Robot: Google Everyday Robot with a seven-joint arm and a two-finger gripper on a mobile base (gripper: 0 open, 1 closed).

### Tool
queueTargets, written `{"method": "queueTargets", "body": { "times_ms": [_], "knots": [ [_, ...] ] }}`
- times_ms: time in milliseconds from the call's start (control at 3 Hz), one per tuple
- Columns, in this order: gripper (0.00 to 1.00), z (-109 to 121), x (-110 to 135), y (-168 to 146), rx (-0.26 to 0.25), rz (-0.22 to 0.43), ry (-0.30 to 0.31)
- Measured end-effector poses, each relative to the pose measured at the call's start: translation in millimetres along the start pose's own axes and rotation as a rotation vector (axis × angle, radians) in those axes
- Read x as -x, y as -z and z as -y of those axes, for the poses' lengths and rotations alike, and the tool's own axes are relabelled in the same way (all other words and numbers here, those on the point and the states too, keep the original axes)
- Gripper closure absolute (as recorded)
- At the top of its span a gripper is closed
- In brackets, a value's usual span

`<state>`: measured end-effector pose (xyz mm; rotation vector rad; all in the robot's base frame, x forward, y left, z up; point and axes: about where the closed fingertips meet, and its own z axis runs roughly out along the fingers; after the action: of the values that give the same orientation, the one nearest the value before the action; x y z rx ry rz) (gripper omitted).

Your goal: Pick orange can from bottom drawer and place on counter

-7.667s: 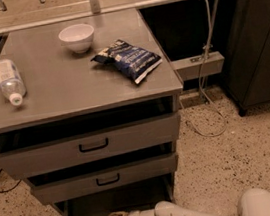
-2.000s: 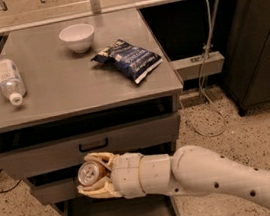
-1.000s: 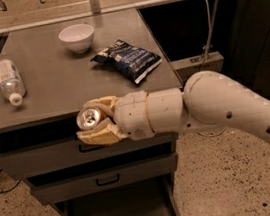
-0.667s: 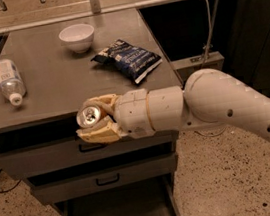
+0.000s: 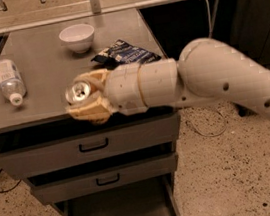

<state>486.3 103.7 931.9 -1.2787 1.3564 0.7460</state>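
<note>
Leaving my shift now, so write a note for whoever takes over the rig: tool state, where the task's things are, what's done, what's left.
Tool: shut on the orange can, which is held upright with the silver top facing the camera.
Position: at the front edge of the counter, a little above its top; the can is not set down.
Bottom drawer: open, no can on the visible floor.
On the counter: white bowl, clear bottle, dark snack bag.
Done: can is out of the drawer.
Left: probably move over bare counter between bottle and bag, set the can down, release.
</note>
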Motion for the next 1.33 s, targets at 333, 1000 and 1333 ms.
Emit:
{"method": "queueTargets", "body": {
  "times_ms": [333,1000,1333],
  "knots": [
    [1.00,28.3,38.9,-1.6,-0.005,-0.043,0.041],
    [1.00,44.9,52.5,-6.8,0.005,-0.025,0.037],
    [1.00,67.7,57.2,-13.9,0.023,-0.014,0.013]
  ]
}}
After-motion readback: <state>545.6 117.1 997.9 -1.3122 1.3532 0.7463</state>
